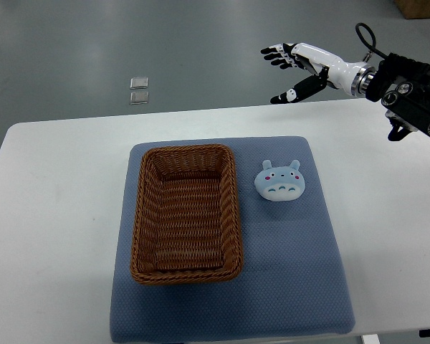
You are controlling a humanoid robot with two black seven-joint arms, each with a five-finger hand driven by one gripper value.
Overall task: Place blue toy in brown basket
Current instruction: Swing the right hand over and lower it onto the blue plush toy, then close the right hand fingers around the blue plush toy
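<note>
A light blue toy shaped like a round animal face with two small ears lies on the blue mat, just right of the brown wicker basket. The basket is rectangular and holds nothing. My right hand hovers above the table's far edge, well beyond the toy and to its upper right, with fingers spread and thumb apart, holding nothing. Its arm comes in from the right edge. The left arm does not show.
The mat lies on a white table. Beyond the far edge is grey floor with two small clear squares. A brown box corner shows at the top right.
</note>
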